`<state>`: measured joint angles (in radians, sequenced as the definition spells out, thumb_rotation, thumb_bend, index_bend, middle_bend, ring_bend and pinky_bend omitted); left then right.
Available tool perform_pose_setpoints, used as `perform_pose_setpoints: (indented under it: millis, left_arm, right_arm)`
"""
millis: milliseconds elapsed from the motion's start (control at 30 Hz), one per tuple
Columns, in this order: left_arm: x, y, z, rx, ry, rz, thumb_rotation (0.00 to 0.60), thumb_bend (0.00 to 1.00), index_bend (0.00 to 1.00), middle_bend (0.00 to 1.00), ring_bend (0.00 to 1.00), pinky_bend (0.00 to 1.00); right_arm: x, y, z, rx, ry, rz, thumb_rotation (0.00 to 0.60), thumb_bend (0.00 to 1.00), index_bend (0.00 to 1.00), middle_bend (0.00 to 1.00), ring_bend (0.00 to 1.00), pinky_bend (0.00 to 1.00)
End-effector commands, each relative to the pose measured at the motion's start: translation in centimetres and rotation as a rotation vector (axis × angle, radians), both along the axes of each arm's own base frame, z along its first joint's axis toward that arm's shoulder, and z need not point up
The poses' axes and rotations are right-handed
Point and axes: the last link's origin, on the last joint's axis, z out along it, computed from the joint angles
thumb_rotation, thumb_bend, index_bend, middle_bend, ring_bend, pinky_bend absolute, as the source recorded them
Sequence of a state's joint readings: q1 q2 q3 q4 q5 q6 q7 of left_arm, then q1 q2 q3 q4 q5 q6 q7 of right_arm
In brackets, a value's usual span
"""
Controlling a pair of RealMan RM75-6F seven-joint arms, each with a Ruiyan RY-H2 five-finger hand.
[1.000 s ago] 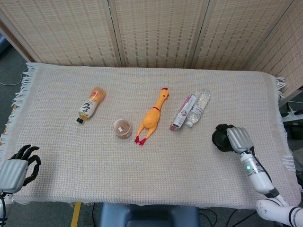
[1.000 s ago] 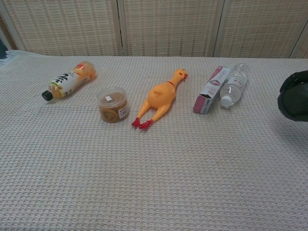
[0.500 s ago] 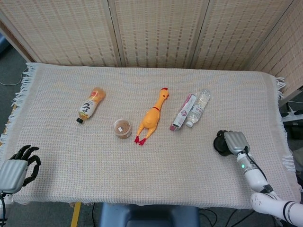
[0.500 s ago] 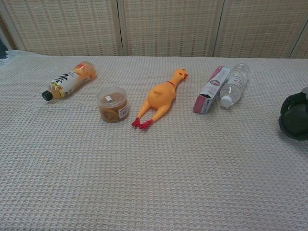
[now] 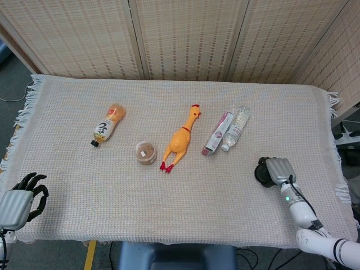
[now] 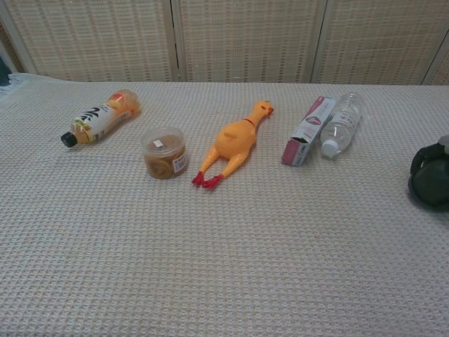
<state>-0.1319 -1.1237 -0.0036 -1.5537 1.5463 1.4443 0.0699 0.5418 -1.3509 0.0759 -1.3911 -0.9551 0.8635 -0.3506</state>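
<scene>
- Both views bright, even, diffuse light; no glare.
- Shadows soft and short: thin dark rim under the rubber chicken [image 6: 235,144] and the other things well left of the right hand [image 5: 273,170].
- Right hand's dark fingers [image 6: 429,177] and the round black object in them read as a near-black blob at chest-view edge, detail lost.
- Left hand [image 5: 19,198] sharp.
- Cloth weave crisp on the counter [image 6: 224,267]; no motion blur.
- Head view slightly bowed at edges.

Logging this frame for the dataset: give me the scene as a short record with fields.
left hand: at the near left table edge, holding nothing
right hand: fingers curled in, cupped over a round black object, nearest the water bottle
row on cloth: orange drink bottle, round tub, rubber chicken, pink box beside the water bottle
surface: woven cloth
</scene>
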Motion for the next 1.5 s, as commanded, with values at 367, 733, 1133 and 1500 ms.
perform_pose_setpoints:
  millis: [367, 733, 1133, 1500]
  left_arm:
    - [0.0, 0.0, 0.0, -0.001, 0.001, -0.001, 0.6, 0.53, 0.59, 0.23, 0.15, 0.42]
    - [0.0, 0.0, 0.0, -0.001, 0.001, -0.001, 0.6, 0.53, 0.59, 0.23, 0.16, 0.42]
    - [0.0, 0.1, -0.1, -0.003, 0.001, 0.002, 0.6, 0.53, 0.59, 0.23, 0.16, 0.42]
    - [0.0, 0.1, -0.1, -0.006, 0.002, 0.003, 0.6, 0.53, 0.59, 0.23, 0.16, 0.42]
  right_arm:
    - [-0.1, 0.5, 0.6, -0.022, 0.001, 0.032, 0.6, 0.39, 0.45, 0.13, 0.07, 0.54]
    - [-0.5, 0.7, 0.6, -0.004, 0.025, 0.004, 0.6, 0.39, 0.41, 0.11, 0.04, 0.45]
    - [-0.8, 0.8, 0.9, 0.015, 0.058, -0.027, 0.6, 0.32, 0.27, 0.01, 0.0, 0.14]
    - [-1.0, 0.9, 1.2, 0.018, 0.071, -0.041, 0.6, 0.29, 0.15, 0.0, 0.0, 0.03]
